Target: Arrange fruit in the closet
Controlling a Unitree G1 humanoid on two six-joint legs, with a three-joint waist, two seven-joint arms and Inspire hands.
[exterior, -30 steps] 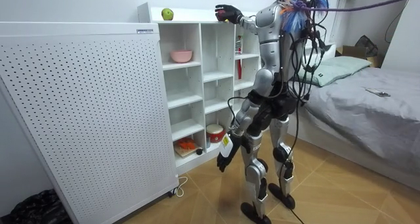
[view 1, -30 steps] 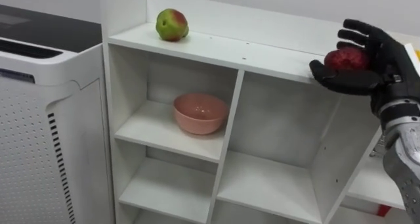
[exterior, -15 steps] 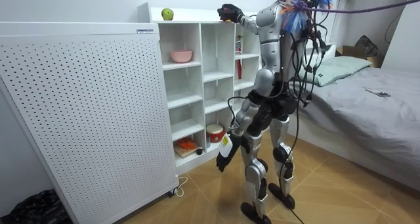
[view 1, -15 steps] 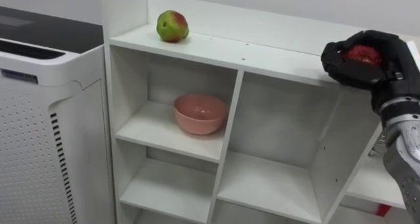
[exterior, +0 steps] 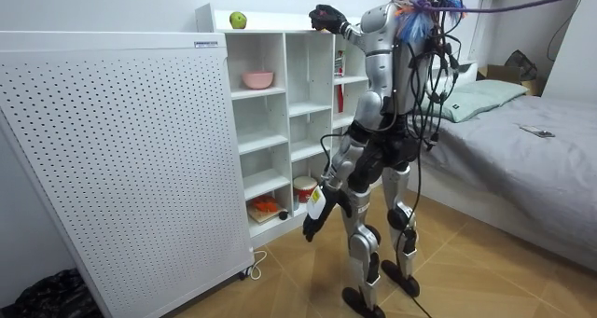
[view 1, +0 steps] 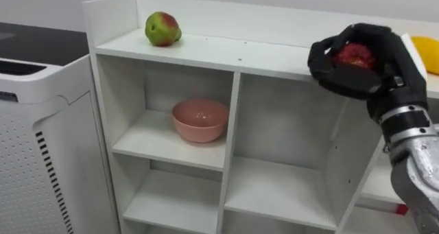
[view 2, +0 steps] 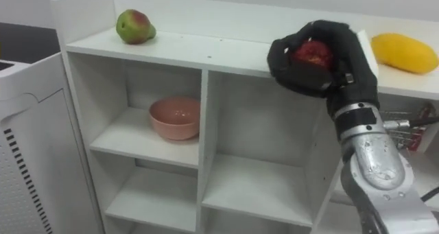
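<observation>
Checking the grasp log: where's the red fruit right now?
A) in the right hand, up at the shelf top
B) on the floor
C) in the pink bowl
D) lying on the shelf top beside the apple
A: the right hand is curled round the red fruit at the front edge of the shelf top, while the apple sits alone at the far left.

A pink bowl [view 1: 199, 119] sat below the right hand [view 1: 343, 82] and off to its left. A white perforated cabinet [view 1: 41, 158] stood farther left. A bed [exterior: 522, 159] lay well apart from it, at the room view's right.
</observation>
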